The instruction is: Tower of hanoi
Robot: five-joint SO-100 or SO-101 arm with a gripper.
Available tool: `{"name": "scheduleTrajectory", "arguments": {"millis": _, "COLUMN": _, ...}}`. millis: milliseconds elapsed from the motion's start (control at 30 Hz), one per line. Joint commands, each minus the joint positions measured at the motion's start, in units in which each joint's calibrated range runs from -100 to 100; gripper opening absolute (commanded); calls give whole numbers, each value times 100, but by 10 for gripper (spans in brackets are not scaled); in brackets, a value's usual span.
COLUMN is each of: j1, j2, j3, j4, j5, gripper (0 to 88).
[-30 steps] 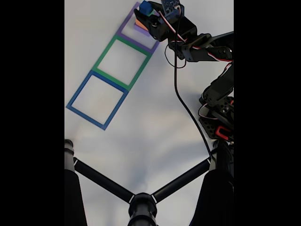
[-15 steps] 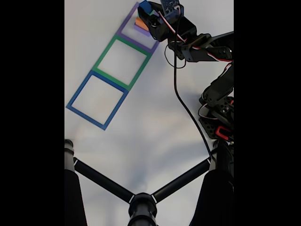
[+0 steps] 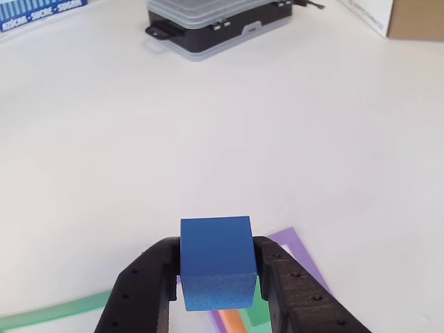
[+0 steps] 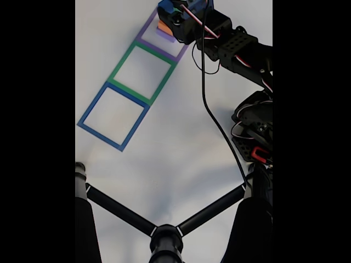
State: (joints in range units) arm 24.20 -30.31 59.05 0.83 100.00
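Note:
A blue cube (image 3: 215, 260) hangs between the black fingers of my gripper (image 3: 216, 281), which is shut on it. Under the cube, an orange block (image 3: 229, 320) and a bit of green (image 3: 258, 313) peek out, beside a purple outline (image 3: 297, 251). In the fixed view the gripper (image 4: 167, 12) holds the blue cube (image 4: 164, 7) at the top edge, above the orange block (image 4: 163, 26) inside the purple square (image 4: 159, 45). A green square (image 4: 118, 82) and a blue square (image 4: 93, 109) follow diagonally toward the lower left, both with nothing inside.
A grey plastic organiser case (image 3: 215, 21), a cardboard box (image 3: 416, 17) and a blue printed box (image 3: 41, 12) stand at the table's far edge. Black tripod legs (image 4: 120, 211) cross the bottom of the fixed view. A black cable (image 4: 211, 112) trails from the arm.
The gripper has risen with the blue cube, away from the orange block, and sits nearer the top edge of the fixed view. The forearm has swung upward.

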Motion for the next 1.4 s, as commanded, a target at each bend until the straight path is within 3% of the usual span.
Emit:
{"name": "scheduleTrajectory", "arguments": {"millis": 0, "j1": -190, "j2": -1104, "j3": -1030, "j4": 2106, "j5": 0, "gripper": 24}}
{"name": "scheduleTrajectory", "arguments": {"millis": 433, "j1": -899, "j2": -1688, "j3": -5119, "j4": 7505, "j5": 0, "gripper": 19}}
{"name": "scheduleTrajectory", "arguments": {"millis": 733, "j1": -1440, "j2": -1696, "j3": -6310, "j4": 8776, "j5": 0, "gripper": 22}}
{"name": "scheduleTrajectory", "arguments": {"millis": 967, "j1": -1577, "j2": -1937, "j3": -5292, "j4": 8403, "j5": 0, "gripper": 22}}
{"name": "scheduleTrajectory", "arguments": {"millis": 1367, "j1": -1730, "j2": -2858, "j3": -612, "j4": 4348, "j5": 0, "gripper": 27}}
